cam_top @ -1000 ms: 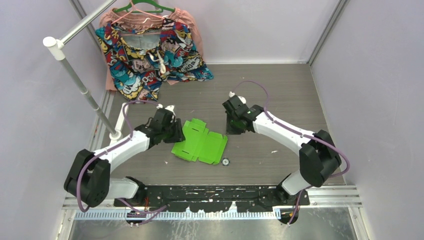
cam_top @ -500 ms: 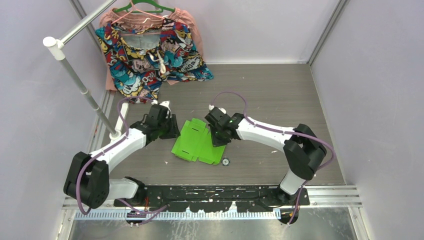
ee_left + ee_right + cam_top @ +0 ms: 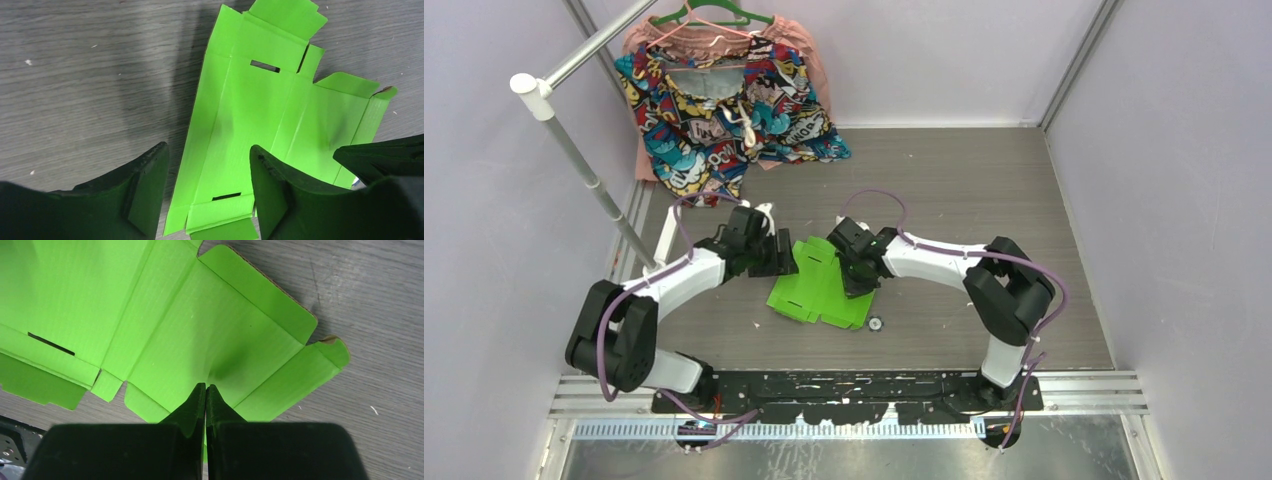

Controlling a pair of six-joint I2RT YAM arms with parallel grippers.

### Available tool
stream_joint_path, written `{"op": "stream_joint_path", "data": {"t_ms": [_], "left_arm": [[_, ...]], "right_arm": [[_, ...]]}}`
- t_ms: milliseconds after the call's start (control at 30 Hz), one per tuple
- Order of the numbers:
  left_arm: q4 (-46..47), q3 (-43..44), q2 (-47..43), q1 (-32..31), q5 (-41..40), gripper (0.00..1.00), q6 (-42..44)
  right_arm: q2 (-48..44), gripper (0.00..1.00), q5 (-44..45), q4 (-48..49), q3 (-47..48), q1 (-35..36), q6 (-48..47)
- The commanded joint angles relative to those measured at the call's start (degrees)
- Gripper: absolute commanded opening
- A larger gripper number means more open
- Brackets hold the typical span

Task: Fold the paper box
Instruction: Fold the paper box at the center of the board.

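Between the claws: the paper box (image 3: 822, 287) lies unfolded and flat near the worktop's middle, a lime-green sheet with flaps and tabs spread out and narrow slots cut near two ends.
Left claw (image 3: 209, 152): jaws well apart over the sheet's left side, one long panel between the fingers; it grips nothing.
Right claw (image 3: 205, 387): fingers pressed together at a right-hand panel; whether the tips touch the card I cannot tell.
Worktop (image 3: 984, 200): grey wood-grain boards with pale flecks; a small dark round object (image 3: 875, 323) lies just beside the box's near edge.
Back left: colourful patterned garment (image 3: 724, 110) hangs beside a slanted white pole (image 3: 584, 170).
Room: pale lilac walls (image 3: 944, 50) on three sides.
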Motion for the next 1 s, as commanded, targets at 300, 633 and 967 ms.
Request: {"op": "stream_joint_path", "data": {"t_ms": [300,633,967], "left_arm": [[6.2,0.1,3.1,0.3,4.7,0.48,0.5],[5.7,-0.2,3.5,0.3,5.6,0.25,0.8],[7.0,-1.3,3.2,0.3,7.5,0.34,1.9]], "right_arm": [[1.4,0.01,-0.6,2.2,3.3,0.2,-0.2],[2.8,0.01,-0.6,2.3,4.3,0.2,0.5],[5.3,0.01,-2.7,3.1,5.0,0.2,0.8]]}}
